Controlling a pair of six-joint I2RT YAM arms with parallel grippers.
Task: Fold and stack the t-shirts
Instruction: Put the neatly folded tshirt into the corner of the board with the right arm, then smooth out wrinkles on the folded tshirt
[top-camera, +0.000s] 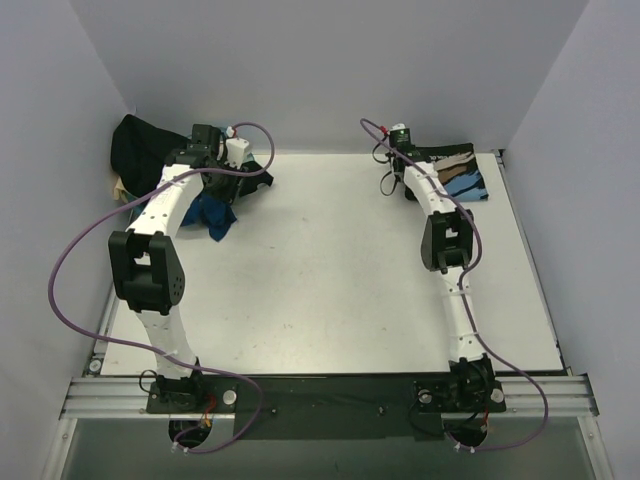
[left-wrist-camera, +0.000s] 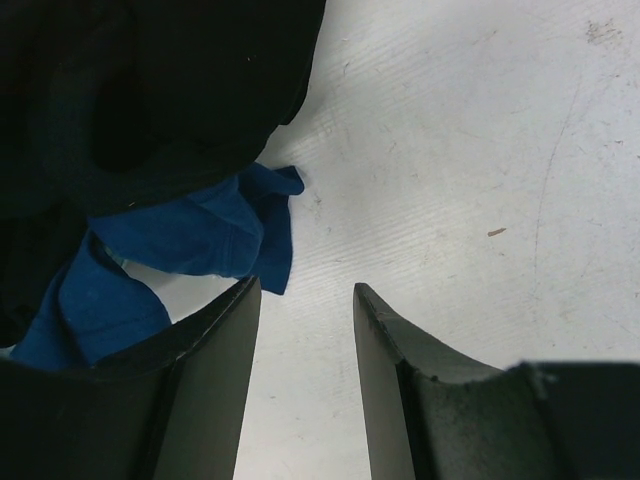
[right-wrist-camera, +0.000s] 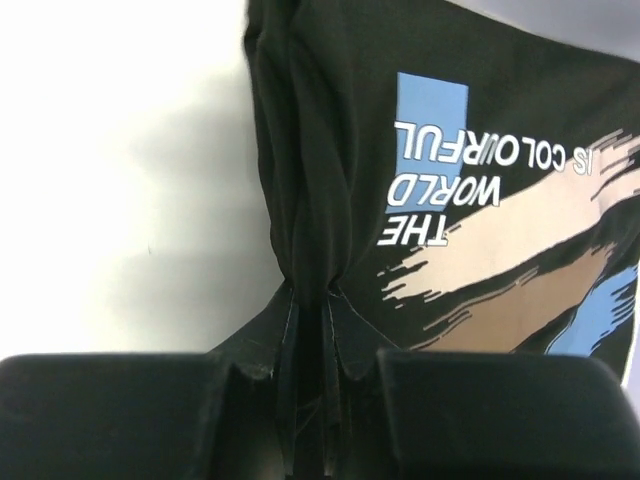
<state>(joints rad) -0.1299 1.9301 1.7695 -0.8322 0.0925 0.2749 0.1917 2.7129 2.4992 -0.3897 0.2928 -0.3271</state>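
Note:
A black t-shirt with a white, blue and tan print (right-wrist-camera: 470, 190) lies at the back right corner (top-camera: 458, 172). My right gripper (right-wrist-camera: 310, 292) is shut on a bunched fold of its black edge. At the back left is a heap of t-shirts: a black one (top-camera: 140, 145), a blue one (top-camera: 213, 215) and a bit of cream cloth (top-camera: 120, 188). In the left wrist view the blue t-shirt (left-wrist-camera: 190, 240) lies just left of my left gripper (left-wrist-camera: 305, 288). That gripper is open over bare table with nothing between its fingers, and black cloth (left-wrist-camera: 170, 80) lies beyond it.
The white table (top-camera: 330, 270) is walled on three sides by pale panels. A metal rail (top-camera: 330, 390) with both arm bases runs along the near edge. Purple cables loop off both arms.

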